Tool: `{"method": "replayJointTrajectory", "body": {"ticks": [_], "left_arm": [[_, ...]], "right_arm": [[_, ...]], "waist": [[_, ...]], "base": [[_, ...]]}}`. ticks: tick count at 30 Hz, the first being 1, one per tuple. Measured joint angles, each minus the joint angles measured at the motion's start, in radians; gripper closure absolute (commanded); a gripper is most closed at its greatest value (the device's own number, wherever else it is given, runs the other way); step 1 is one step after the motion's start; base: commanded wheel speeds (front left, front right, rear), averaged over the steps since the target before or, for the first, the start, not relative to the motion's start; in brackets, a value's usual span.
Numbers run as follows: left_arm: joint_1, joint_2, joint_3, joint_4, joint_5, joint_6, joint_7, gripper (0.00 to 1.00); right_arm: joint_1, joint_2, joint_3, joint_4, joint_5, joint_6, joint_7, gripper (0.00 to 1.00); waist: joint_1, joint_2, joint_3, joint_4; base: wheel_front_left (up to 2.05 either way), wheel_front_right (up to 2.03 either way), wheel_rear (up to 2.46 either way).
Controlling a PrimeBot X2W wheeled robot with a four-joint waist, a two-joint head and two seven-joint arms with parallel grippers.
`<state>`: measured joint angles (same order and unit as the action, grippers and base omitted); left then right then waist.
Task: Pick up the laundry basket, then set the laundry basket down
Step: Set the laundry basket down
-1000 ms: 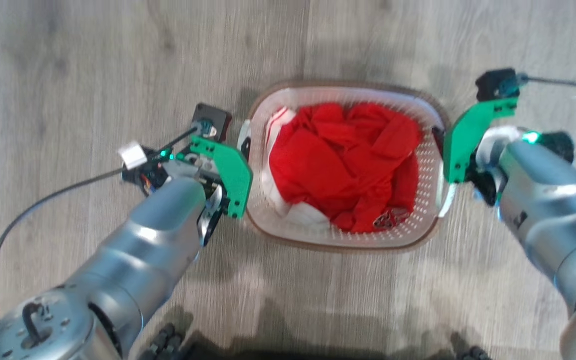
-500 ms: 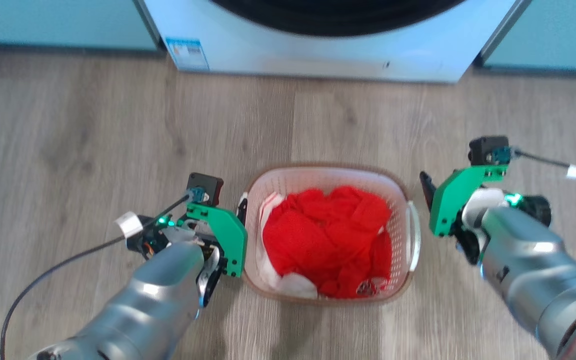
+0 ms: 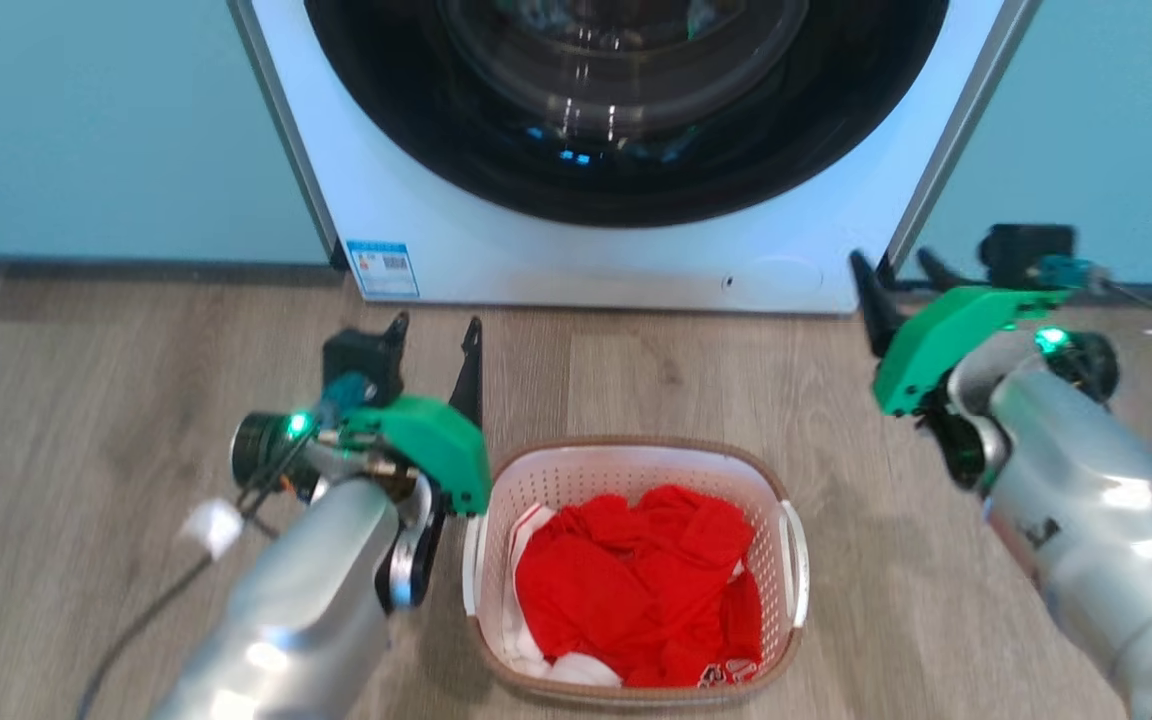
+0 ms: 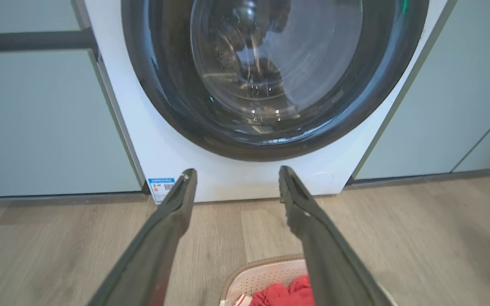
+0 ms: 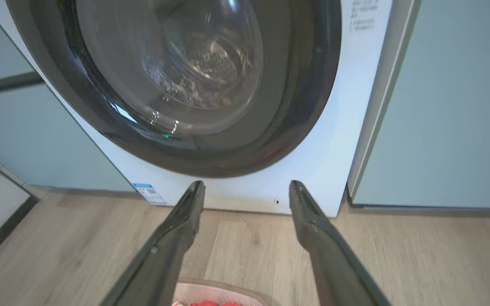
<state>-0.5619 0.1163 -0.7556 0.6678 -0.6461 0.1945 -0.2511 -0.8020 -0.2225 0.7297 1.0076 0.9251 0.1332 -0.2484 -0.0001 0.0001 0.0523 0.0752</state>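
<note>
Both arms reach forward with the fingers pointing at the washing machine [image 3: 586, 270]. The left claw [image 3: 436, 328] is near 10 o'clock of the laundry basket [image 3: 636, 446] and the right claw [image 3: 891, 262] is well apart at 2 o'clock, each with fingers spread wide and holding nothing. The laundry basket stands on the floor [image 3: 86, 420] at 6 o'clock from the washing machine, with bare floor between its far rim and the machine and also at its 3 o'clock side.
</note>
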Motion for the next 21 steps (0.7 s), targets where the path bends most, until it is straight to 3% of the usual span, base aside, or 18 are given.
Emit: {"method": "replayJointTrajectory", "body": {"ticks": [4, 8, 15, 21], "left_arm": [[0.149, -0.007, 0.19, -0.186, 0.155, -0.014, -0.001, 0.0], [0.238, -0.036, 0.329, -0.301, 0.262, -0.059, -0.001, 0.0], [0.353, -0.065, 0.487, -0.454, 0.383, -0.104, -0.004, 0.0], [0.455, -0.067, 0.504, -0.486, 0.393, -0.133, -0.005, 0.0]], "right_arm": [[0.167, -0.002, -0.261, -0.2, -0.244, 0.0, -0.001, 0.0], [0.38, 0.061, -0.451, -0.386, -0.452, 0.0, -0.001, 0.0], [0.55, 0.14, -0.58, -0.646, -0.657, 0.0, -0.001, 0.0], [0.66, 0.164, -0.629, -0.8, -0.695, 0.0, -0.002, 0.0]], "waist": [[0.0, 0.0, -0.035, -0.004], [0.0, 0.0, -0.051, -0.009], [0.0, -0.0001, -0.061, -0.019], [0.0, -0.0001, -0.067, -0.021]], "base": [[0.0, 0.0, 0.0], [0.0, 0.0, 0.0], [0.0, 0.0, 0.0], [0.0, 0.0, 0.0]]}}
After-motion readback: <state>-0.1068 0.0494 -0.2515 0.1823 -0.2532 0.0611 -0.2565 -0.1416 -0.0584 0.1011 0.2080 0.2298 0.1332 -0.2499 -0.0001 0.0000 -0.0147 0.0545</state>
